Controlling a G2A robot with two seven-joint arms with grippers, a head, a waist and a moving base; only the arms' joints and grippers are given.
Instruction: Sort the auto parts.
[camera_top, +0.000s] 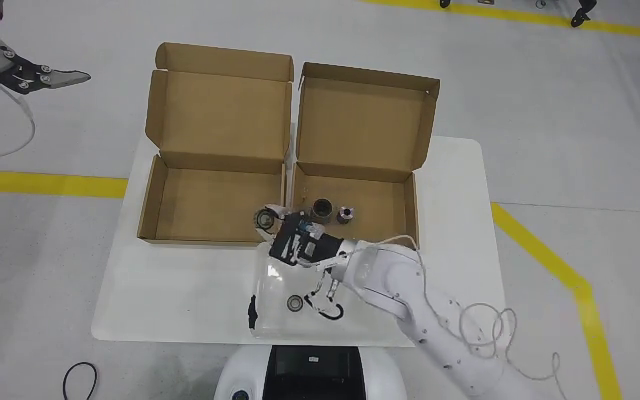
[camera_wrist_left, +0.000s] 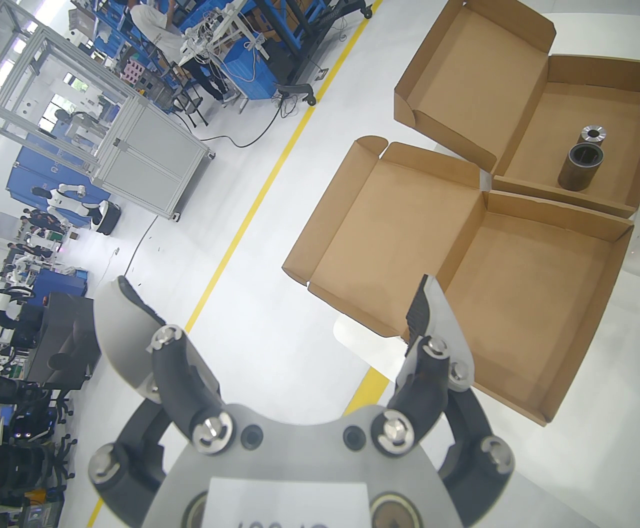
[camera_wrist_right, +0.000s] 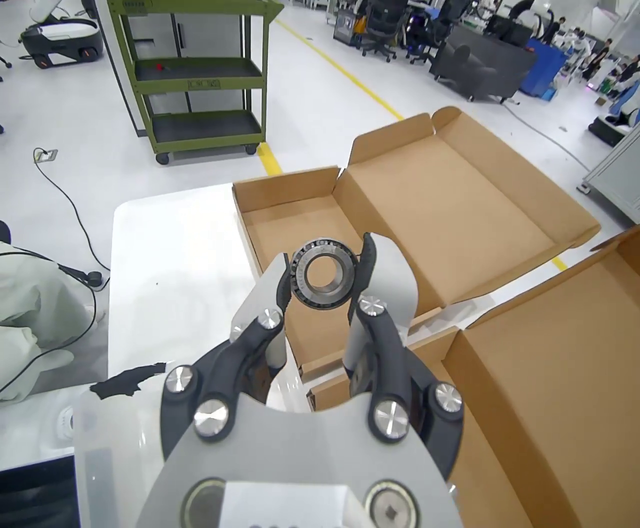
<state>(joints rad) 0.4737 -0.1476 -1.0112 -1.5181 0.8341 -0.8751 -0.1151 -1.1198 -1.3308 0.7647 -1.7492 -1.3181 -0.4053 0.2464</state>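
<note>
White tabletop (camera_top: 450, 200) bears a small metal ring (camera_top: 297, 302) close to the robot. Just beyond it, the right gripper (camera_wrist_right: 325, 263) clamps a silver tapered roller bearing (camera_wrist_right: 324, 278) above the near right corner of the left open brown cardboard box (camera_top: 215, 205). The neighbouring right cardboard box (camera_top: 375, 195) holds a dark steel sleeve (camera_top: 321, 209) beside a smaller silver bushing (camera_top: 345, 213). Off the table's left side, the left gripper (camera_wrist_left: 274, 287) hangs over the floor, its jaws spread wide.

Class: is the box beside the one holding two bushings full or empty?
Empty: the box has a bare floor; the right gripper grips the bearing.
</note>
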